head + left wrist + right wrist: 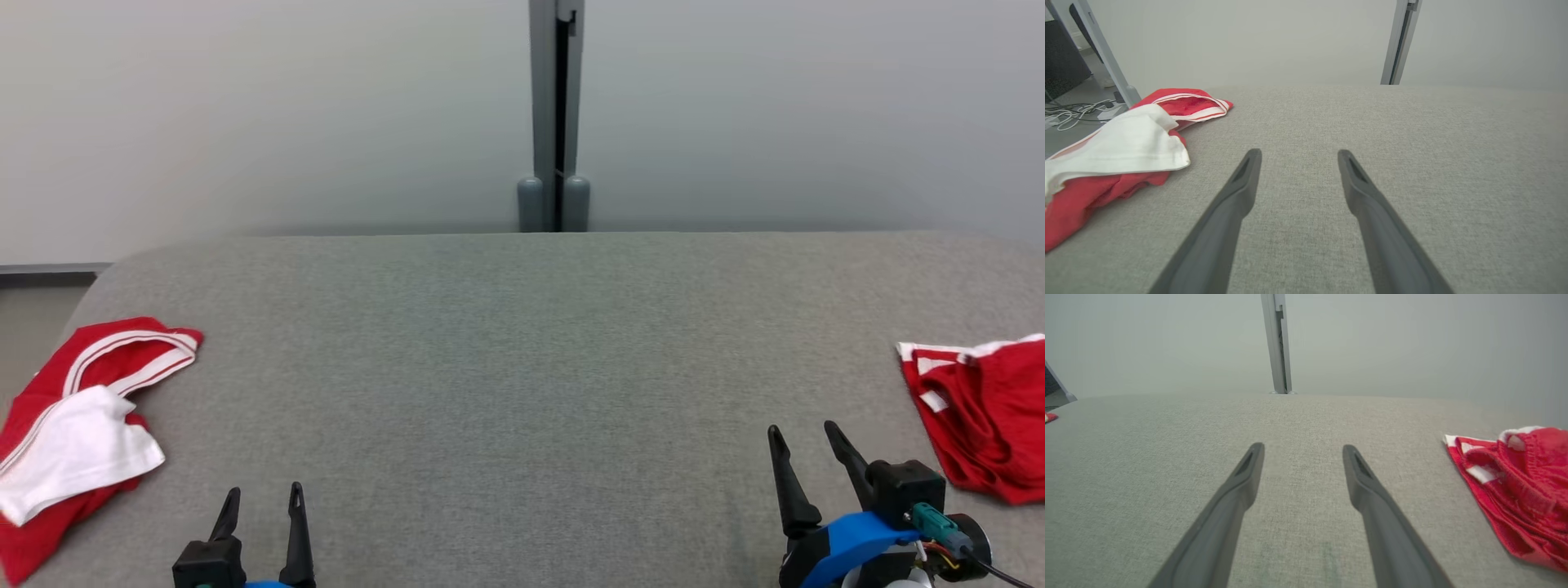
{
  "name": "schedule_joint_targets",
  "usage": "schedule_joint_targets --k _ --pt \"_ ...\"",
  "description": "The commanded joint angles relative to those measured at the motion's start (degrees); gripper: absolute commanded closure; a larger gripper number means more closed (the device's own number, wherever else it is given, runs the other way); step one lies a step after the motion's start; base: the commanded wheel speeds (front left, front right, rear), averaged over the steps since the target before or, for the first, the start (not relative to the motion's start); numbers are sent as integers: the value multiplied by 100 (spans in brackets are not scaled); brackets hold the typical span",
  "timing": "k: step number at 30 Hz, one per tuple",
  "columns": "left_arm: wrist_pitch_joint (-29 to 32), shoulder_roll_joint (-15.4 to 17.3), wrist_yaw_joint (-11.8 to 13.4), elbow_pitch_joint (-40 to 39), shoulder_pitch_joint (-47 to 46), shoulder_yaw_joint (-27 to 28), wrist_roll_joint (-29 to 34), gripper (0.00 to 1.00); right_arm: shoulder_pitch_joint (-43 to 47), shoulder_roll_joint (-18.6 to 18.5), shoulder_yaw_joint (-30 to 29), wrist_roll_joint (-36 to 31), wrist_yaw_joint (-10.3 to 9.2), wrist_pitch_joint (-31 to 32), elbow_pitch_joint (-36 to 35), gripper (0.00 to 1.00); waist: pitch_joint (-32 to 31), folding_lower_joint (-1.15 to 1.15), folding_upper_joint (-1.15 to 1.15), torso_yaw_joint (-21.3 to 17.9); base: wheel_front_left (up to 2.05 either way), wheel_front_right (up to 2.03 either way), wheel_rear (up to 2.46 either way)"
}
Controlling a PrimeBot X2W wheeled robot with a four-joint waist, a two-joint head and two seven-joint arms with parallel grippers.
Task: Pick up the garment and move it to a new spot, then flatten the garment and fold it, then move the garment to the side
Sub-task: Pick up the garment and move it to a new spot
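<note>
The left gripper [265, 488] and right gripper [800, 427] are poised at the near edge of the grey surface [522, 367], fingers spread wide and empty, pointing toward the far edge. A red-and-white garment [82, 425] lies crumpled at the left edge, a red garment [988, 416] at the right edge.

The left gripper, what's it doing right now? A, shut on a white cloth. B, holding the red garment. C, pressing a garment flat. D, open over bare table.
D: the left gripper stands open over the grey table, clear of the red and white garment beside it.
</note>
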Motion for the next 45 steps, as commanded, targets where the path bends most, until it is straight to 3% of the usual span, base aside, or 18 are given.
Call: schedule_joint_targets --k 1,18,25,32,39,45 --pt "1 27 9 -7 -74 32 25 0 87 -21 33 23 1 -29 -27 0 67 -1 0 97 0 0 0" --pt "1 127 25 165 -15 302 -5 0 30 -23 589 373 1 -30 -33 0 63 -1 0 2121 0 0 0" --pt "1 178 33 179 65 450 -21 0 -76 -22 880 492 1 -30 -11 0 78 -1 0 2679 0 0 0" --pt "1 179 -28 203 73 615 -105 0 -175 -22 1110 498 1 -30 14 0 126 -1 0 2688 0 0 0" --pt "0 345 -286 563 -423 839 -409 0 -286 -21 1334 333 2 -30 -81 0 411 -1 0 2258 0 0 0" --pt "1 627 -429 986 -1393 880 -634 0 -536 -23 1357 1 2 -30 -207 0 1019 -1 0 1908 0 0 0"
